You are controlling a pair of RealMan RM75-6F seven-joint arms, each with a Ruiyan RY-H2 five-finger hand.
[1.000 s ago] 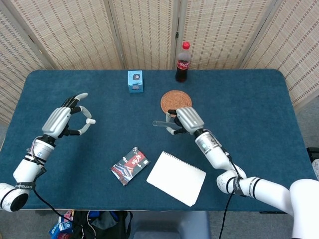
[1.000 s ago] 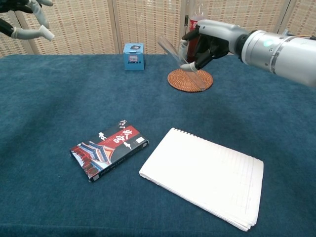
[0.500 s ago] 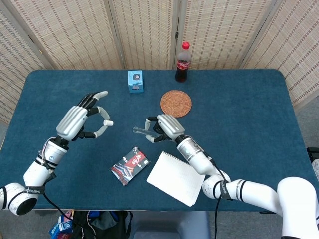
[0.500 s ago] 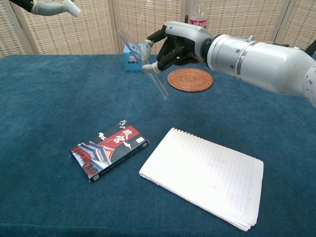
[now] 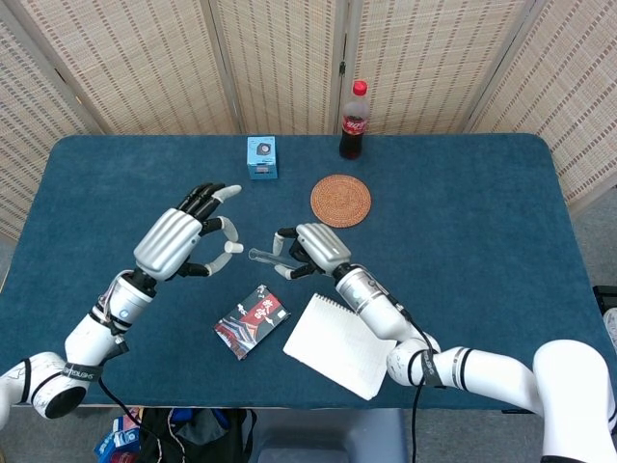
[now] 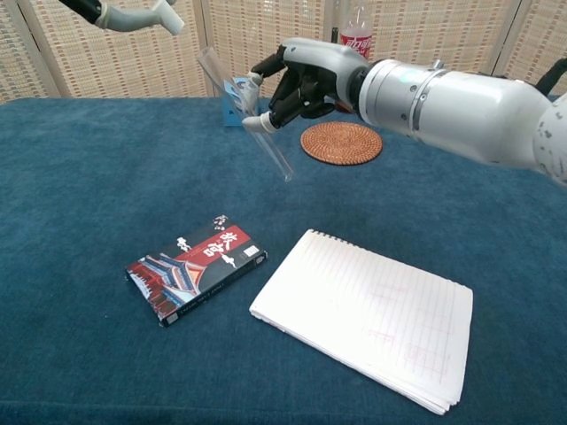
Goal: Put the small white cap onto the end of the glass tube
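My right hand (image 5: 310, 249) (image 6: 306, 80) holds the clear glass tube (image 6: 244, 113) (image 5: 263, 255) raised above the table; in the head view the tube's free end points left. In the chest view the tube slants from upper left to lower right. My left hand (image 5: 183, 239) is raised to the left of it and pinches the small white cap (image 5: 232, 248) (image 6: 174, 21) between thumb and a finger, other fingers spread. In the head view the cap hangs a short gap left of the tube's end. In the chest view only the left hand's fingertips (image 6: 133, 16) show at the top edge.
A red-and-black booklet (image 5: 252, 320) and a white notepad (image 5: 339, 344) lie near the front. A round woven coaster (image 5: 340, 200), a cola bottle (image 5: 353, 121) and a small blue box (image 5: 261, 156) stand toward the back. Folding screens close off the far side.
My left hand has carried the cap to the right, toward the tube. The right hand has brought the tube leftward from above the coaster, so the gap between cap and tube end has shrunk.
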